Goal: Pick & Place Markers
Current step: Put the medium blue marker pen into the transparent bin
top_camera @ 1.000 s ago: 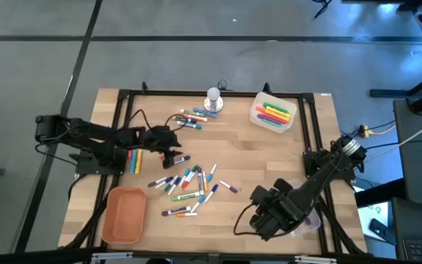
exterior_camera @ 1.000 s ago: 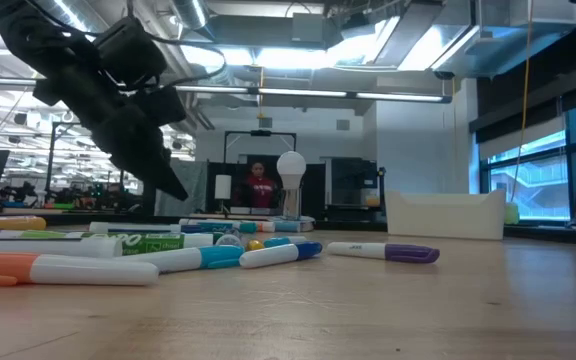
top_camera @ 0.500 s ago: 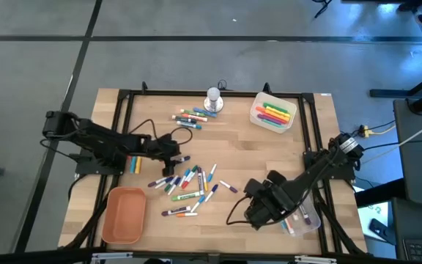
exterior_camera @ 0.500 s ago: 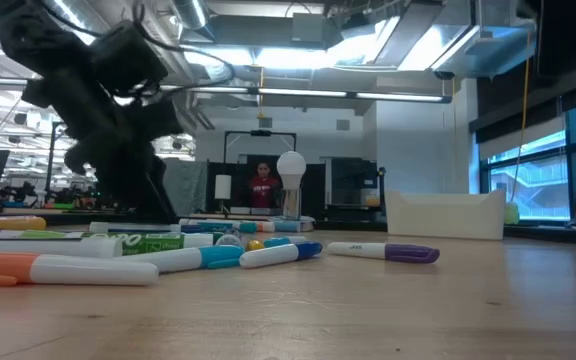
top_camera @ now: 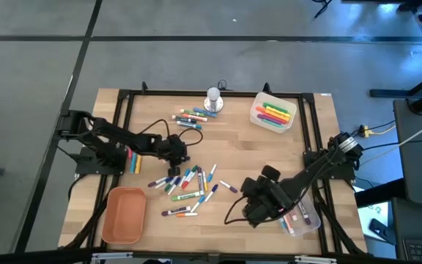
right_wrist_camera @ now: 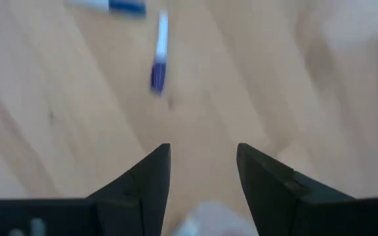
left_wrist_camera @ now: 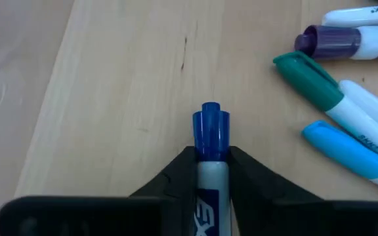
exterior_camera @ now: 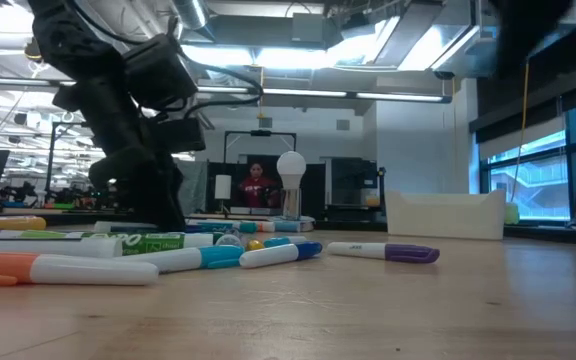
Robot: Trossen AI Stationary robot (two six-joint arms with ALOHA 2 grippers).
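Lower left on the wooden desk (top_camera: 233,158), an orange tray (top_camera: 124,214), shallow and rounded. Beside the left arm, a few thick markers, pink, light blue and yellow, half hidden under its links; count unclear. Left gripper (top_camera: 174,157) down at the far edge of the centre pile (top_camera: 189,183), jaws closed narrow on a blue marker (left_wrist_camera: 210,160): white barrel, ribbed blue cap poking out past the fingertips, the rest hidden between them. Just beside it in the wrist view, three more loose pens, capped purple (left_wrist_camera: 336,40), green (left_wrist_camera: 307,73) and light blue (left_wrist_camera: 336,149), all of them cut off at the edge. Centre pile too tangled to count exactly, roughly fifteen slim pens; a smaller cluster (top_camera: 190,117) of about six farther back. Behind that, a white light bulb on a stand. Far right corner, a clear bin (top_camera: 273,114) with thick bright markers, perhaps six. Right gripper (top_camera: 253,213) raised near the front right, jaws apart with nothing clearly between them, only a pale blur at the picture's edge. Next to it a second clear bin (top_camera: 306,218), mostly hidden by the arm, a few pens inside. One purple-capped marker (exterior_camera: 386,252) lying alone in the low view.
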